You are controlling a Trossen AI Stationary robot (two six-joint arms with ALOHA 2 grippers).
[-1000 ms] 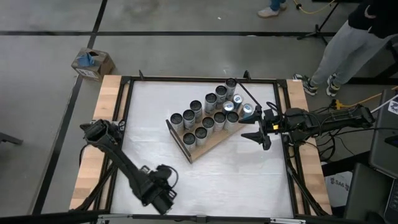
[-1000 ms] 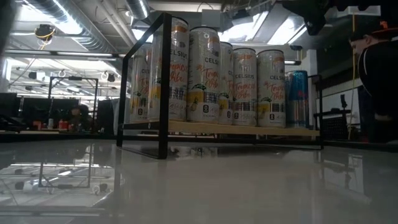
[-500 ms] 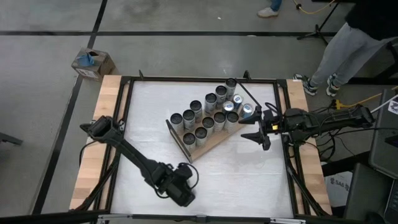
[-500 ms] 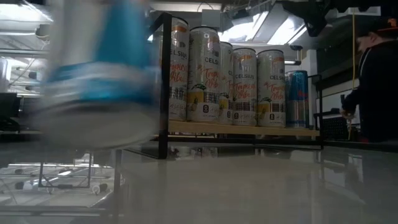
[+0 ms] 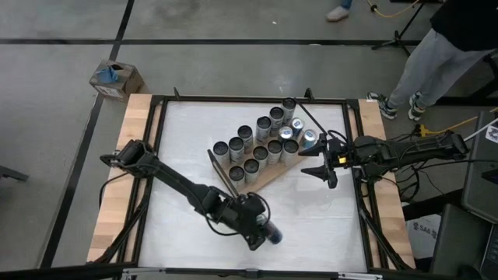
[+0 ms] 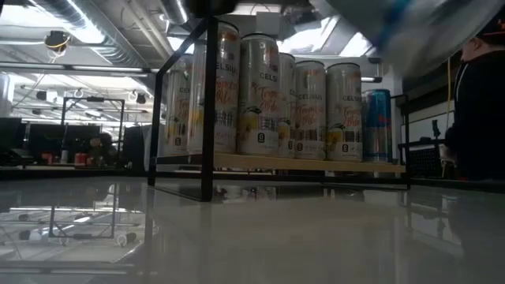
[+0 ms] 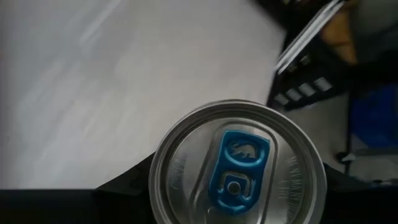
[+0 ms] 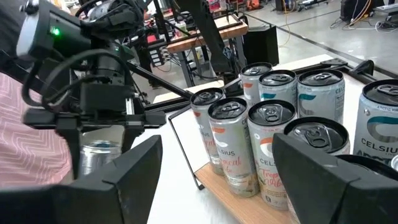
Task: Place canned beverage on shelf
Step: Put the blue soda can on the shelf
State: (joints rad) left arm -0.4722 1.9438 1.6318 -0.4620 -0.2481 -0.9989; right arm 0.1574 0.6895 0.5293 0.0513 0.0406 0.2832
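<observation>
The shelf (image 5: 267,179) is a light wooden board lying aslant at mid-table, with a dark panel (image 5: 221,173) at its near-left end. Several tall cans (image 5: 263,140) stand upright on it in rows, also plain in the low view (image 6: 260,95). My left gripper (image 5: 257,230) hangs above the near part of the table, just near of the shelf, shut on a silver and blue canned beverage (image 7: 239,171). My right gripper (image 5: 322,160) stands open at the shelf's right end, nothing between its fingers (image 8: 124,180). My left gripper pinches the can's side wall (image 7: 158,186) between its two fingers, below the top rim; the dark fingers (image 7: 124,190) show on either side. The blue-tabbed top (image 7: 241,163) faces the wrist camera. The can is tilted and lifted clear of the table (image 5: 273,232).
Black frame rails (image 5: 159,155) and pale wooden planks (image 5: 134,124) border the white table. A cardboard box (image 5: 115,78) lies on the floor at the far left. A person (image 5: 436,54) stands beyond the far right corner.
My left gripper has swung along the near edge from the table's near left toward the right and risen a little, its wrist turning as it went. The can has gone with it, crossing the low view from left to upper right.
</observation>
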